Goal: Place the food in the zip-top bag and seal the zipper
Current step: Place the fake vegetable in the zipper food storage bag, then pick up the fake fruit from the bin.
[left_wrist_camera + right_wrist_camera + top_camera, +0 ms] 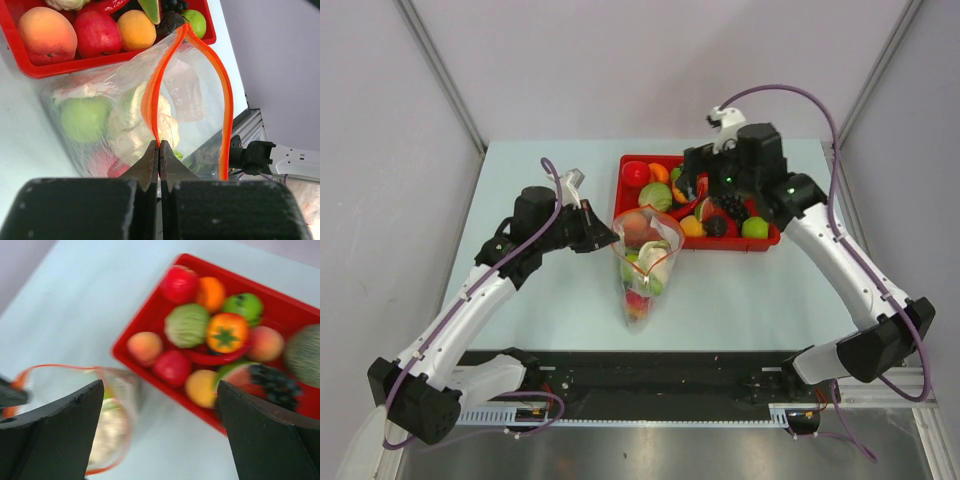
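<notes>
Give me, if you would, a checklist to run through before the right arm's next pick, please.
1. Left gripper shut on the zipper: ok.
2. Zip-top bag mouth standing open: ok.
3. Right gripper open, empty, above the red tray: ok.
4. All food bagged: not ok; fruit such as the peach lies in the tray.
5. Room in the bag for more: cannot tell.

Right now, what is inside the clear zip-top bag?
The clear crinkly plastic bag holds a green toy apple, a pale cauliflower piece and a red piece lower down. Whatever lies deeper is covered by the left tool pinching its rim.
</notes>
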Controlling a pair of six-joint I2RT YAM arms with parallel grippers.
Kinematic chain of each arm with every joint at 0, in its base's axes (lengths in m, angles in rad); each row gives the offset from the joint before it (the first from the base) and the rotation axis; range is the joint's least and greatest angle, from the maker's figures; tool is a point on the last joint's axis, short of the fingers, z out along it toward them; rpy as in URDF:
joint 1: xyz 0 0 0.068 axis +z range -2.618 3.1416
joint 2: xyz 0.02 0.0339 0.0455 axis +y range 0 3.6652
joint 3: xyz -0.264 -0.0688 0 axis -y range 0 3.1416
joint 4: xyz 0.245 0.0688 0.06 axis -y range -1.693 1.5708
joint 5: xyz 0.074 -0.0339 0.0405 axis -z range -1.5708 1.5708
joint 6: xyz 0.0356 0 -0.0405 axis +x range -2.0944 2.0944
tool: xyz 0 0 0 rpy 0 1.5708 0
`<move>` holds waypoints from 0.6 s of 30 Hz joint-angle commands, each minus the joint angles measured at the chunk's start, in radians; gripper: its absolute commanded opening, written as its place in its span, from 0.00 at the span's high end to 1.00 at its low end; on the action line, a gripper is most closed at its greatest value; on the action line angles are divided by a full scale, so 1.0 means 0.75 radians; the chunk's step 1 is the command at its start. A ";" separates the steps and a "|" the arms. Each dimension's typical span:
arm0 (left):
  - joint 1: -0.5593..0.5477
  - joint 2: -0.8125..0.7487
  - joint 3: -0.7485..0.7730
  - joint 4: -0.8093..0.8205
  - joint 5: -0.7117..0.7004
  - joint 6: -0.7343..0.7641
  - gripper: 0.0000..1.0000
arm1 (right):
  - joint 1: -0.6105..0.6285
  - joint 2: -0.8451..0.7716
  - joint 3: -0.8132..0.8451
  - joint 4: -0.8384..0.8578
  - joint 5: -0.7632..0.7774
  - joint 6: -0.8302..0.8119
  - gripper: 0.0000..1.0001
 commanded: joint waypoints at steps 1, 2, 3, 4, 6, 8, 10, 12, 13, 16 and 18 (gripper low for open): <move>-0.005 -0.034 0.049 0.035 -0.025 0.024 1.00 | -0.191 -0.031 -0.045 -0.087 -0.121 -0.125 0.01; -0.005 -0.032 0.047 0.033 -0.025 0.024 1.00 | -0.208 -0.012 -0.053 -0.102 -0.115 -0.169 0.01; -0.005 -0.032 0.047 0.033 -0.029 0.024 1.00 | -0.220 -0.004 -0.069 -0.138 -0.083 -0.208 0.02; -0.003 -0.030 0.049 0.035 -0.027 0.022 1.00 | -0.247 0.010 -0.080 -0.157 -0.070 -0.219 0.02; -0.001 -0.023 0.049 0.035 -0.027 0.020 1.00 | -0.263 0.053 -0.110 -0.191 -0.048 -0.258 0.03; -0.003 -0.017 0.051 0.037 -0.025 0.016 1.00 | -0.275 0.092 -0.125 -0.202 -0.029 -0.274 0.04; -0.003 -0.013 0.051 0.039 -0.023 0.013 1.00 | -0.282 0.157 -0.135 -0.220 -0.005 -0.292 0.05; -0.003 -0.017 0.049 0.037 -0.023 0.016 1.00 | -0.292 0.221 -0.139 -0.222 0.003 -0.303 0.05; -0.003 -0.017 0.049 0.037 -0.018 0.018 1.00 | -0.296 0.239 -0.149 -0.216 0.002 -0.311 0.05; -0.001 -0.017 0.039 0.041 -0.018 0.011 1.00 | -0.298 0.315 -0.153 -0.202 0.008 -0.303 0.06; -0.001 -0.017 0.034 0.041 -0.012 0.011 1.00 | -0.302 0.339 -0.158 -0.190 0.006 -0.299 0.07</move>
